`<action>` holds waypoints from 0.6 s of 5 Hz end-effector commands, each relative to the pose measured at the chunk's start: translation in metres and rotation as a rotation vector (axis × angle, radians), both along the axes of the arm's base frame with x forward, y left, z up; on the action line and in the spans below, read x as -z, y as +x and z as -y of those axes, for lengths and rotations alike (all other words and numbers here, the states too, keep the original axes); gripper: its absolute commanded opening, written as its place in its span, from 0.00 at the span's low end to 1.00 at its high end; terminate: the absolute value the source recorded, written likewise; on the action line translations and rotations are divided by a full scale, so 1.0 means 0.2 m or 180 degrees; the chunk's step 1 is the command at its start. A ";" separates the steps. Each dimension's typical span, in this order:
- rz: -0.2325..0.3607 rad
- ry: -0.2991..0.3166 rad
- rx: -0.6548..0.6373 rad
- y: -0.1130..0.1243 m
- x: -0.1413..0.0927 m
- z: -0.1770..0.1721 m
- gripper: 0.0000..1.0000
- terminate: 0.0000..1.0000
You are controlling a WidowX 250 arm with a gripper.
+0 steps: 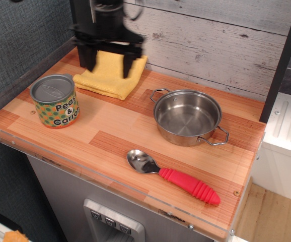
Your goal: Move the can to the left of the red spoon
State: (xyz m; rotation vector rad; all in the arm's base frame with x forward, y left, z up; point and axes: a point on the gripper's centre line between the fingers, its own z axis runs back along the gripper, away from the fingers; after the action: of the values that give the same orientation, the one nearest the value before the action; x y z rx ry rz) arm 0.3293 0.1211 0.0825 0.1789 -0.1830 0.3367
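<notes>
The can (56, 100) with a grey lid and a "Peas & Carrots" label stands upright at the left end of the wooden counter. The red spoon (173, 176) lies near the front edge, its silver bowl to the left and its ribbed red handle to the right. My black gripper (107, 66) hangs open and empty above the yellow cloth, up and to the right of the can, apart from it.
A folded yellow cloth (110, 76) lies at the back left. A shiny steel two-handled pot (187, 117) sits right of centre, behind the spoon. A dark post (82, 30) stands at the back left, and a plank wall runs behind the counter (105, 133).
</notes>
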 end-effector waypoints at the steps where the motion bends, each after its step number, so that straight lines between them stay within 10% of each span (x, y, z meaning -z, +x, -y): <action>1: 0.0306 0.0207 -0.0264 -0.04 -0.02 -0.28 1.00 0.00; 3: 0.0485 0.0391 -0.0550 -0.07 0.01 -0.35 1.00 0.00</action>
State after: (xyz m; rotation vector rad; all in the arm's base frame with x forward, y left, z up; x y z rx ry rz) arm 0.3202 0.1876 0.0689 0.2784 -0.3115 0.5137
